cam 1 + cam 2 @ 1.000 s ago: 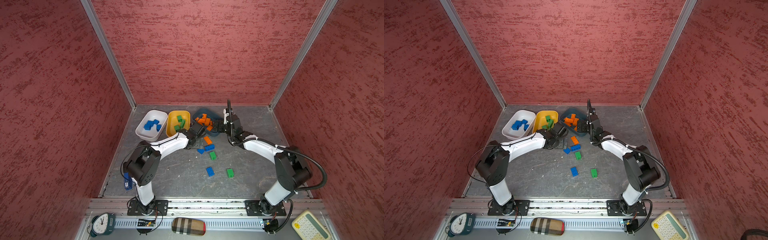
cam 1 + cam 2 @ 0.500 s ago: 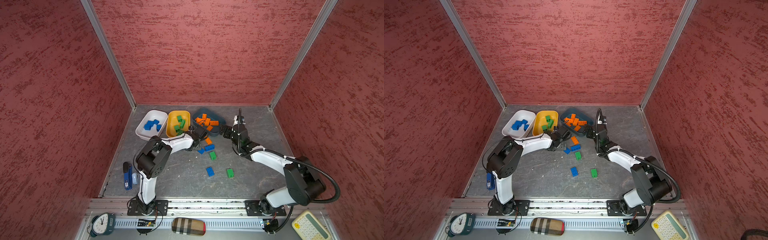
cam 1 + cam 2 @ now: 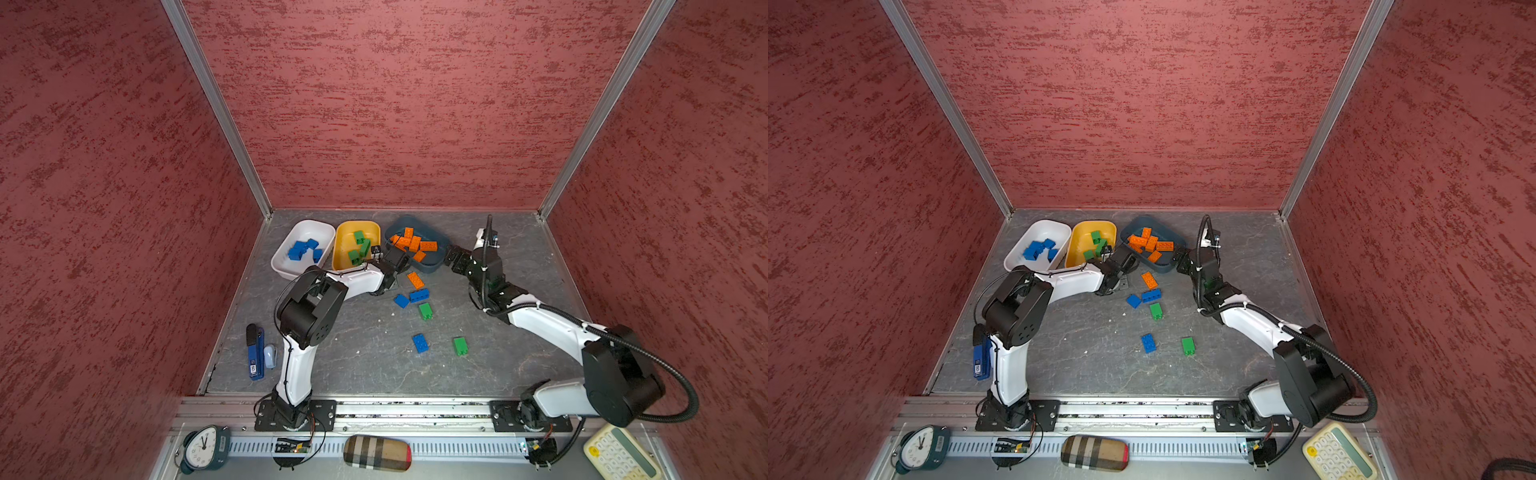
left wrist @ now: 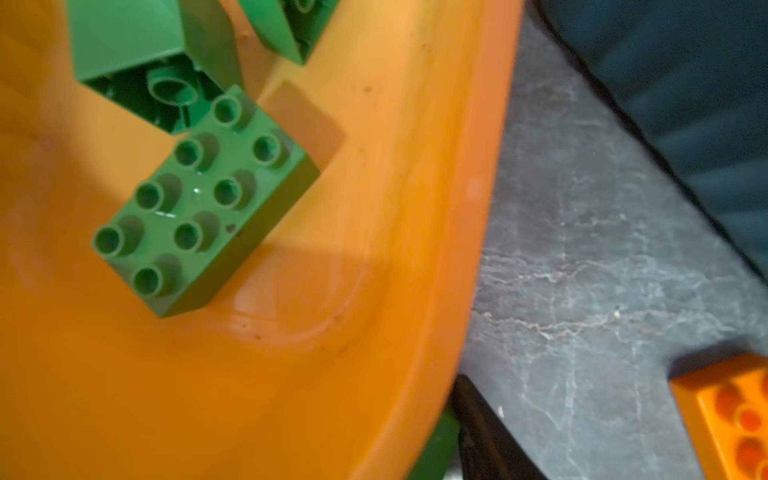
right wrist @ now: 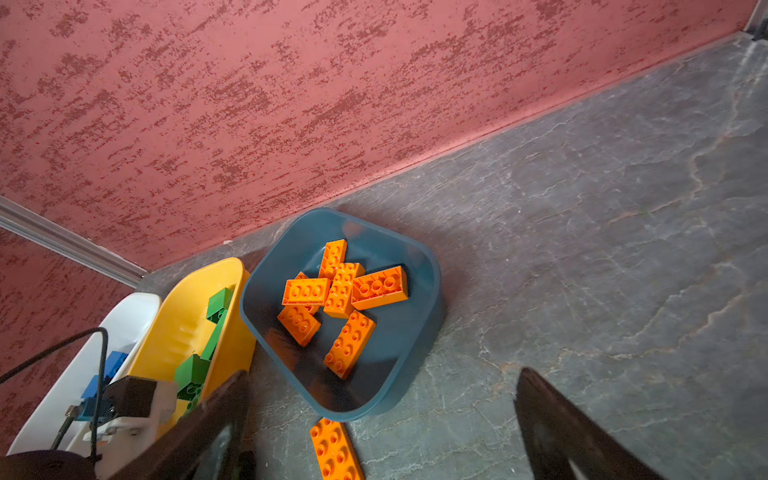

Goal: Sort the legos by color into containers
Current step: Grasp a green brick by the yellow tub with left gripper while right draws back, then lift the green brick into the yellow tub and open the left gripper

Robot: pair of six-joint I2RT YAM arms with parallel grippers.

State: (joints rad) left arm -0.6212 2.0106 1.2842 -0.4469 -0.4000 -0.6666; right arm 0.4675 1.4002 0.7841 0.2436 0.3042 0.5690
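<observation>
Three red textured walls (image 3: 395,104) box the grey slate-look floor (image 3: 365,374) at 9, 12 and 3 o'clock. Only the 6 o'clock side, with its metal rail (image 3: 415,409), is open. The left arm (image 3: 305,311) bends in from 7 o'clock and the right arm (image 3: 552,328) from 5 o'clock, and the floor from 1 to 3 o'clock lies bare. In a tight row along the back edge, 11 to 12 o'clock, stand the white tub (image 3: 286,270) with blue bricks (image 3: 303,249), the yellow tub (image 3: 345,241) with green bricks (image 3: 359,247), and the dark teal tub (image 3: 434,261) with orange bricks (image 3: 413,243). Their sides nearly touch. Beyond the rail lie a calculator (image 3: 619,455) at 5, a plaid case (image 3: 377,453) at 6 and an alarm clock (image 3: 203,449) at 7 o'clock. A blue stapler (image 3: 254,353) lies at 8 o'clock, near the left wall and just beside the left arm's upright link. The left gripper (image 3: 384,262) hangs at the yellow tub's near right corner, by the narrow gap to the teal tub. The left wrist view shows one dark finger (image 4: 482,440) just outside the yellow rim, and I cannot tell whether it is parted or clenched. The right gripper (image 3: 454,257) sits at the teal tub's 3 o'clock side, its fingers (image 5: 552,415) spread wide with nothing between them. Six loose legos lie mid-floor. An orange brick (image 3: 415,280) sits just off the teal tub's 6 o'clock rim. A square blue brick (image 3: 401,300), a longer blue brick (image 3: 419,295) and a green brick (image 3: 425,311) bunch nearer the rail. A lone blue brick (image 3: 419,343) and a lone green brick (image 3: 459,345) lie farther toward 6 o'clock, with bare floor around them.
</observation>
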